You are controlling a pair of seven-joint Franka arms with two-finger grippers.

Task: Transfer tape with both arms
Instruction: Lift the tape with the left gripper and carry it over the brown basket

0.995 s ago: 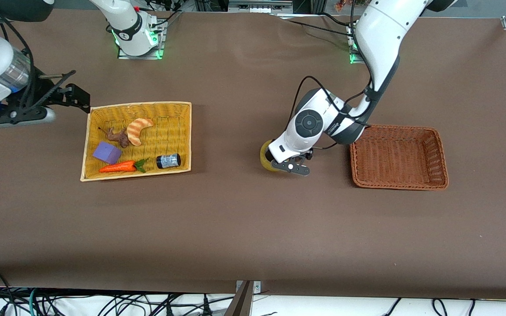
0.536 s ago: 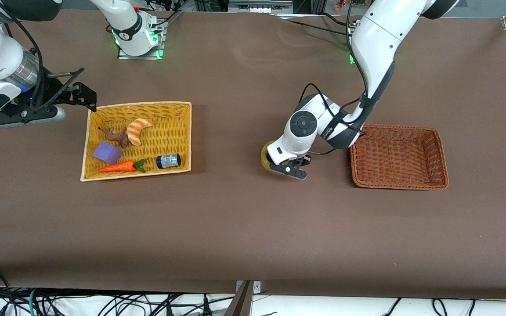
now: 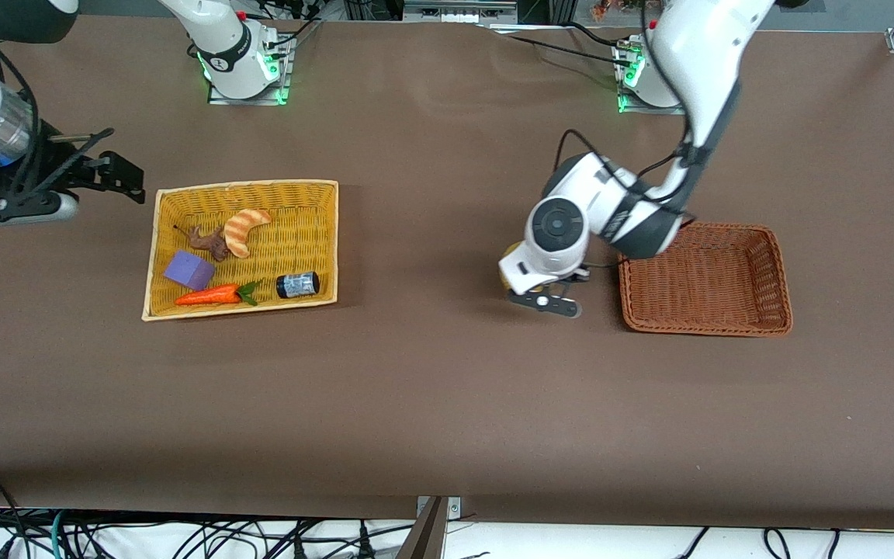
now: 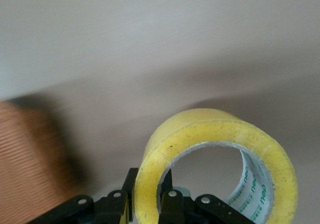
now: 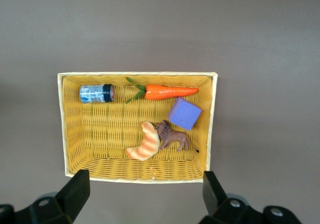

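The tape (image 4: 210, 129) is a yellowish roll with a hollow core. My left gripper (image 4: 150, 184) is shut on its wall, with one finger (image 4: 131, 184) outside the ring and the other inside. In the front view the left gripper (image 3: 544, 299) is over the table close beside the brown basket (image 3: 705, 278). Only a yellow sliver of the tape (image 3: 511, 250) shows under the wrist there. My right gripper (image 3: 125, 175) is open and empty beside the yellow basket (image 3: 183, 314), toward the right arm's end of the table. In the right wrist view the right gripper (image 5: 145, 194) is over the table next to that basket's rim (image 5: 62, 129).
The yellow basket holds a striped croissant toy (image 3: 245, 229), a brown animal figure (image 3: 206, 241), a purple block (image 3: 188, 270), a toy carrot (image 3: 210, 296) and a small dark can (image 3: 297, 284). The brown basket, which also shows in the left wrist view (image 4: 25, 159), has nothing in it.
My left gripper has carried the tape toward the brown basket. My right gripper first moved toward the yellow basket, then drew back toward the right arm's end of the table.
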